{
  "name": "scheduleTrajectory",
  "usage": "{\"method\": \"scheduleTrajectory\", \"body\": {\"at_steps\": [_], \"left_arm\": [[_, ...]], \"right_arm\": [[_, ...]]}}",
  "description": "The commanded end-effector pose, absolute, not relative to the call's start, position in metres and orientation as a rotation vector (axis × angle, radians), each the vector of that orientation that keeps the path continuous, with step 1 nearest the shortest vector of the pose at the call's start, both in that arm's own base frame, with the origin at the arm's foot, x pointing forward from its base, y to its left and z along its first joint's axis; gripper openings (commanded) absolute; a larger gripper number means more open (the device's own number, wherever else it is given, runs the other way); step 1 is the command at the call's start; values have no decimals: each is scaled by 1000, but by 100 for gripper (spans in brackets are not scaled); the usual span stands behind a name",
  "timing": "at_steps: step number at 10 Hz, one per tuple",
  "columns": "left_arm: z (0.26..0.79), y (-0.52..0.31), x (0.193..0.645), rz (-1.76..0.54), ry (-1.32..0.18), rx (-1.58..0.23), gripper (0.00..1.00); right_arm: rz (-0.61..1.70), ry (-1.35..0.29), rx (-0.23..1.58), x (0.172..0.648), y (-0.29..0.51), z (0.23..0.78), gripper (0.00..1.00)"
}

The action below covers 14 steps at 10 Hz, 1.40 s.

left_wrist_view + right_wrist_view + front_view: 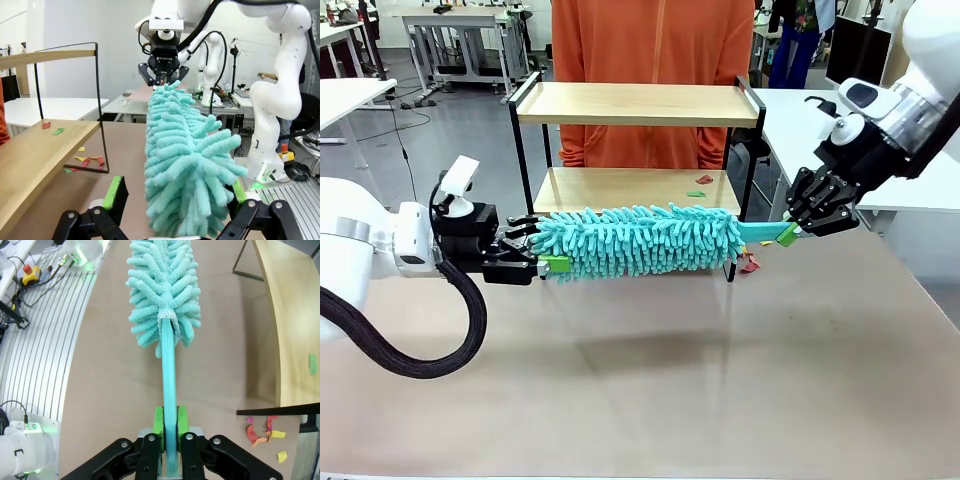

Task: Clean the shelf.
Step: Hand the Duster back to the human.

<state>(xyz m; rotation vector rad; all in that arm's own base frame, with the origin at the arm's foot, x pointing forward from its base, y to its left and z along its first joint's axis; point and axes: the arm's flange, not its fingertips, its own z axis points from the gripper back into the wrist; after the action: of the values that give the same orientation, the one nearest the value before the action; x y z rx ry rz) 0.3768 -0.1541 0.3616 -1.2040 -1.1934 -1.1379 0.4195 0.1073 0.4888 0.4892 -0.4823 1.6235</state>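
My right claw (786,234) is clamped on the handle of the fluffy turquoise microfibre duster (635,241). My left claw (542,253) stands wide around its tip. The small 2-tier wooden shelf with black metal frame (638,104) is just behind both claws. I should sweep the paper scraps (700,186) off the lower board slowly.

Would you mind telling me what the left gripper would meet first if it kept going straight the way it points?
The left gripper points along the turquoise duster, whose fluffy end already sits between its fingers; that comes first, probably.
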Motion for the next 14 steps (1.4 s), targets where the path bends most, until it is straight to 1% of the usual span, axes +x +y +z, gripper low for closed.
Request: {"method": "scheduleTrajectory", "body": {"at_steps": [1,5,6,7,8,10,11,12,13,14], "left_arm": [[356,-164,361,-1091,-1232,-1236,100],[356,-177,366,-1142,-1207,-1271,100],[358,-178,365,-1171,-1227,-1258,58],[360,-178,363,-1198,-1247,-1247,42],[361,-179,362,-1208,-1250,-1246,0],[361,-180,366,-1207,-1234,-1280,0],[361,-181,367,-1213,-1232,-1283,14],[362,-182,366,-1224,-1232,-1280,4],[362,-182,366,-1233,-1238,-1273,0],[363,-183,367,-1232,-1235,-1275,0]], "right_arm": [[1620,-498,501,417,107,491,13],[1620,-498,501,417,107,491,13],[1620,-498,501,417,107,491,13],[1620,-498,501,417,107,491,13],[1620,-498,501,417,107,491,13],[1620,-498,501,417,107,491,13],[1620,-498,501,417,107,491,13],[1620,-498,501,417,107,491,13],[1620,-498,501,417,107,491,13],[1620,-498,501,417,107,491,13]]}}
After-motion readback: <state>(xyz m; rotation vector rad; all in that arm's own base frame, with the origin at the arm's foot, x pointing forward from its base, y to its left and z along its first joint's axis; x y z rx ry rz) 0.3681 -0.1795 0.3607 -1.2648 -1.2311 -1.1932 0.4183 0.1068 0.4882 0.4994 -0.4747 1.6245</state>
